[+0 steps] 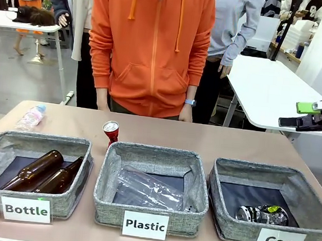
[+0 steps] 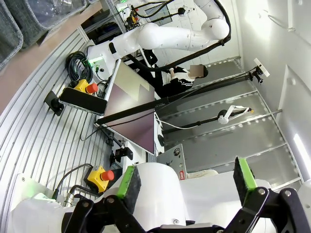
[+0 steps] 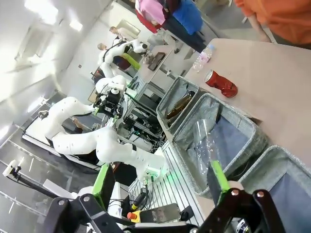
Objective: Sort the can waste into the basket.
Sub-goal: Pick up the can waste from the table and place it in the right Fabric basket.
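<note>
Counter (image 1: 216, 138) holds your red can (image 1: 110, 132): probably light, thin-walled, slippery; pinch its waist. Left hand (image 2: 186, 169) and right hand (image 3: 160, 174) gape empty.

The left claw (image 2: 187, 183), black links tipped with green pads (image 2: 129, 181), is backed by a glossy white wrist (image 2: 160, 194). The right claw (image 3: 161, 183) is of the same black-and-green make, studded with silver screws (image 3: 231, 192). The person (image 1: 153, 46) wears an orange zip hoodie with drawstrings and a blue wristband (image 1: 190, 102).
</note>
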Robot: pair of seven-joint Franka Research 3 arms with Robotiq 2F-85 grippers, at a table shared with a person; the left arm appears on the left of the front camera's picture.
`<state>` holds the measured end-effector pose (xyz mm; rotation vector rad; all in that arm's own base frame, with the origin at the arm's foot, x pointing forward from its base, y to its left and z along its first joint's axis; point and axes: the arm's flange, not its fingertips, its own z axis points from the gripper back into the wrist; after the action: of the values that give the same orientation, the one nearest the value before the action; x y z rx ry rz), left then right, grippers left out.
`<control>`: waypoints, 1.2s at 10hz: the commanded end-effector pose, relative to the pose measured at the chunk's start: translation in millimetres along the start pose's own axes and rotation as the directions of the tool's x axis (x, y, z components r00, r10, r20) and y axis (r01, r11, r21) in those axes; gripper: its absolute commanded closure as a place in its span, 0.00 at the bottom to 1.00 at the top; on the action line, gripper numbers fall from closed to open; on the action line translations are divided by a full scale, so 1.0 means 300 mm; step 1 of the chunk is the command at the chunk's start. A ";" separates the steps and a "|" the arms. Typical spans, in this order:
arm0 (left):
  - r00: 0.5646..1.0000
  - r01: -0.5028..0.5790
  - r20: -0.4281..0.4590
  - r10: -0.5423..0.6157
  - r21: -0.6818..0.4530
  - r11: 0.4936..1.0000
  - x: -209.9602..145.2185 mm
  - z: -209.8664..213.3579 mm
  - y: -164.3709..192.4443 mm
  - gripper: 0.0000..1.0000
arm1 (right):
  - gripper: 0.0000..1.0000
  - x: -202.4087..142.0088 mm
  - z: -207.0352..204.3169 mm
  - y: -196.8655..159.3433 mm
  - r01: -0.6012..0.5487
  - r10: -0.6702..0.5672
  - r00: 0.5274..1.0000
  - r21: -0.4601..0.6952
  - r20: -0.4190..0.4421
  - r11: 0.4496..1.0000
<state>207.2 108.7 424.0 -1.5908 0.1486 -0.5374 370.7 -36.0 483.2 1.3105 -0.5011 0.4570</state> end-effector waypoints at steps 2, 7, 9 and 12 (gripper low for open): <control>0.967 0.050 -0.252 -0.045 0.011 0.999 0.214 -0.093 -0.011 0.00 | 0.00 -0.002 0.007 0.002 -0.022 0.022 1.000 0.003 -0.013 1.000; 0.728 0.453 -0.618 -0.298 0.107 0.885 0.662 -0.264 0.099 0.00 | 0.00 -0.002 0.007 0.002 -0.022 0.022 1.000 0.003 -0.013 1.000; 0.885 0.429 -0.312 -0.346 0.255 0.867 0.743 -0.194 0.144 0.00 | 0.00 -0.002 0.007 0.002 -0.022 0.022 1.000 0.003 -0.013 1.000; 0.655 0.650 -0.115 -0.747 0.588 0.480 0.815 -0.012 0.144 0.00 | 0.00 -0.002 0.007 0.002 -0.022 0.022 1.000 0.003 -0.013 1.000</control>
<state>433.6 15.4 446.0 -1.1889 -0.4165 -0.9195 370.7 -35.5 482.7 1.3098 -0.4983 0.4585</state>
